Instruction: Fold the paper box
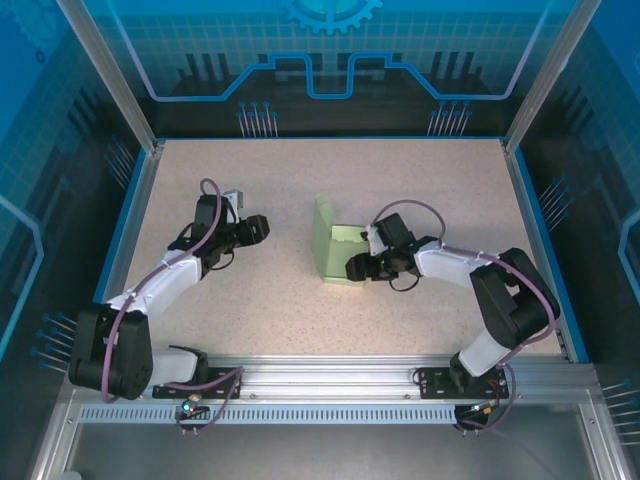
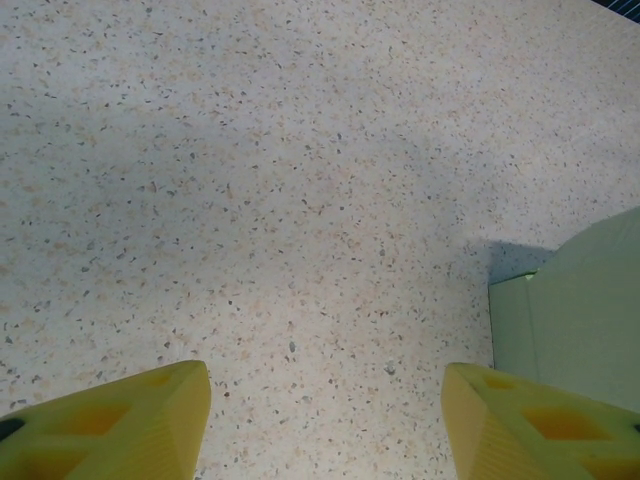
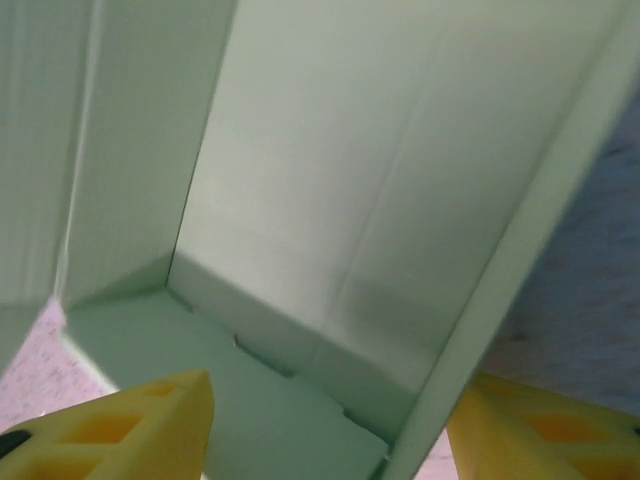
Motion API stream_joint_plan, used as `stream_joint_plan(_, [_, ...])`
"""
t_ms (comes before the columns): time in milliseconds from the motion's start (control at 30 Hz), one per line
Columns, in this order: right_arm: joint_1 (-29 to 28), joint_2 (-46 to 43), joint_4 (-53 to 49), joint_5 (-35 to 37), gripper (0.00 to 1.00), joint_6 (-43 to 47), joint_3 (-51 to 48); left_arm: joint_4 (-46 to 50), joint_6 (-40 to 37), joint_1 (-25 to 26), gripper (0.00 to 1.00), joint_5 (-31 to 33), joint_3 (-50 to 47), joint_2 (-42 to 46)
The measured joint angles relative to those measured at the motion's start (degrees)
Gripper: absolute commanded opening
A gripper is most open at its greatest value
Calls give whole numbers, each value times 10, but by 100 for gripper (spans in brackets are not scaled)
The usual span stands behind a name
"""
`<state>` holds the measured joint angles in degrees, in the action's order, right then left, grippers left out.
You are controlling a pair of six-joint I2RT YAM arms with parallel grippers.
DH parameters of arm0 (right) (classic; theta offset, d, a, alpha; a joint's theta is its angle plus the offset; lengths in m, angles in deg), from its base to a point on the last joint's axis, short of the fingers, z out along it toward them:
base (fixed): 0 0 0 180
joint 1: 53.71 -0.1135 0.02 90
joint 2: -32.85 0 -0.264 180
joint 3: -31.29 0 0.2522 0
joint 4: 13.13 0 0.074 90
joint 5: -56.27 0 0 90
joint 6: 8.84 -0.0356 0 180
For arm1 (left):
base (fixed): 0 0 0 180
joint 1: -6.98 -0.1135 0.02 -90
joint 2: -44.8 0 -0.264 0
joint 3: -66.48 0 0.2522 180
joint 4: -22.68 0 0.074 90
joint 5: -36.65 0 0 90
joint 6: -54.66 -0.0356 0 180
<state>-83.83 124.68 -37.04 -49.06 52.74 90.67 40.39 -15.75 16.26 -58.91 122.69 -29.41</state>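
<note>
So, the paper box (image 1: 335, 250) sits mid desk (image 1: 300, 180), long axis running away from the bases. The right claw (image 1: 354, 267) is nearer, released and straddling one wall. The left claw (image 1: 262, 228), released too, hangs off to its left.

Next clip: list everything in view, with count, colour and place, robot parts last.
paper box: one, pale mint green, on the table right of centre, partly folded with walls raised.
table: one, speckled beige, under everything.
enclosure panels: several, translucent blue, along the far side and both sides.
rail: one, silver metal, along the near edge, by both arm bases.
left arm: one, white and black with a purple cable, left of the box; yellow jaws apart over bare table, clear of the box.
right arm: one, same colours, at the box's right side; yellow jaws apart, astride a box wall, not closed on it.
</note>
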Motion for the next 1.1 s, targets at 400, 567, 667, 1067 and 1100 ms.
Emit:
stream_joint_plan(400, [-107, -70, -3, 41, 64, -1, 3, -17, 15, 0, 65, 8, -15, 11])
stream_joint_plan(567, [-54, -107, -41, 73, 63, 84, 52, -16, 15, 0, 67, 19, -29, 31])
stream_joint_plan(667, [-34, -68, -62, 86, 62, 165, 117, -9, 15, 0, 68, 34, -30, 45])
stream_joint_plan(1067, [-15, 145, -191, 60, 56, 469, 329, 19, 12, -12, 69, 49, -30, 72])
stream_joint_plan(1100, [-15, 157, -201, 58, 55, 487, 340, 21, 11, -13, 69, 49, -30, 72])
